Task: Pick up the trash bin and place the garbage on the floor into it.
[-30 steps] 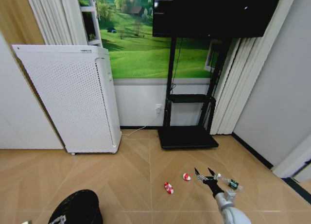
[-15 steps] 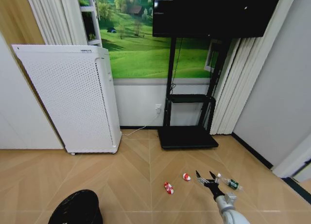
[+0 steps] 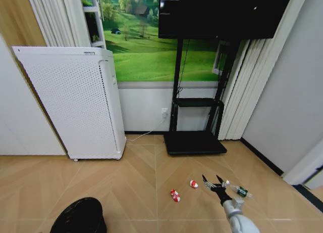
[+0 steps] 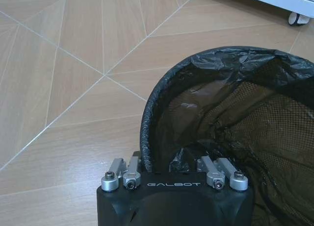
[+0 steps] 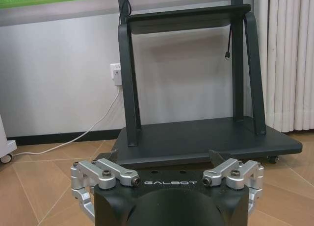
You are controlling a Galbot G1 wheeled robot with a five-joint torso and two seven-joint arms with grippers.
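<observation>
Herringbone floor (image 3: pixel 131 177) below a white perforated appliance (image 3: pixel 75 101) and a black TV stand (image 3: pixel 197 122). At far left, one trash bin (image 3: pixel 79 216) — rim between the left gripper's closing fingers. Two red-and-white wrappers (image 3: pixel 175 195) (image 3: pixel 194 183) just left of the spread right gripper (image 3: pixel 214 182); one bottle (image 3: pixel 239 190) just right.

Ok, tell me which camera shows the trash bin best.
The left wrist view: the trash bin is seen close, its mesh wall, black liner and rim clear, with the left gripper astride the rim. The head view catches part of it at the bottom edge.
</observation>
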